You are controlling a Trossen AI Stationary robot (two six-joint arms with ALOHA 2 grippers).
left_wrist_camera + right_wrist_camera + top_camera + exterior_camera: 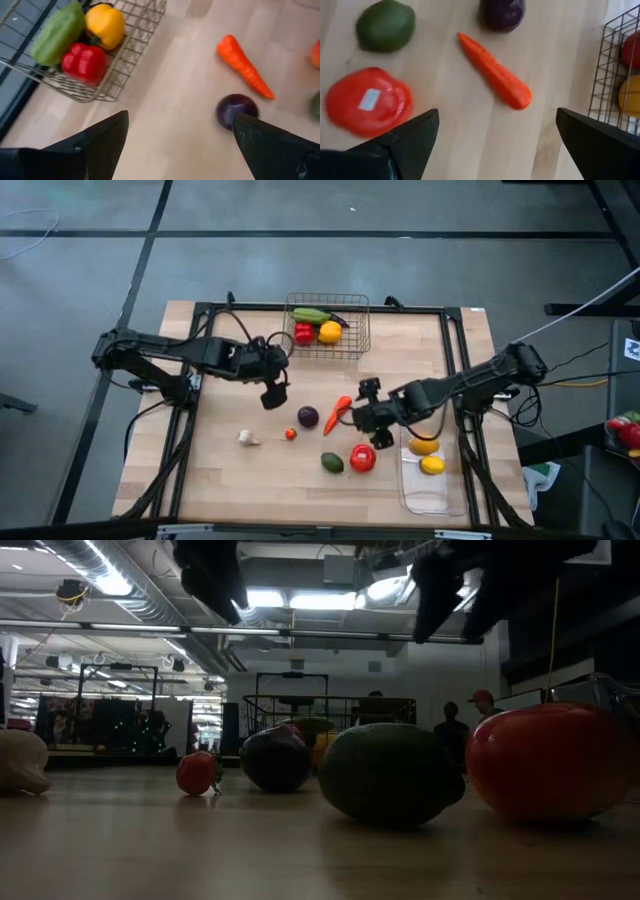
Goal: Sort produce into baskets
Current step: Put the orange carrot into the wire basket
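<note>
A wire-mesh basket (328,326) at the table's far middle holds a green, a red and a yellow piece of produce (85,60). A clear tray (430,492) at the near right holds two yellow pieces (428,455). Loose on the table lie a whitish piece (249,438), a small red one (291,434), a purple one (308,416), an orange carrot (338,413), a green one (332,462) and a big red tomato (362,458). My left gripper (275,393) hangs open and empty, left of the purple piece (236,110). My right gripper (365,420) hangs open and empty above the table, just right of the carrot (495,72).
A black frame (190,410) runs along the table's left, far and right sides. Cables trail by both arm bases. More produce lies off the table at the far right (625,430). People stand in the room beyond (480,705). Bare wood shows at the near left (220,480).
</note>
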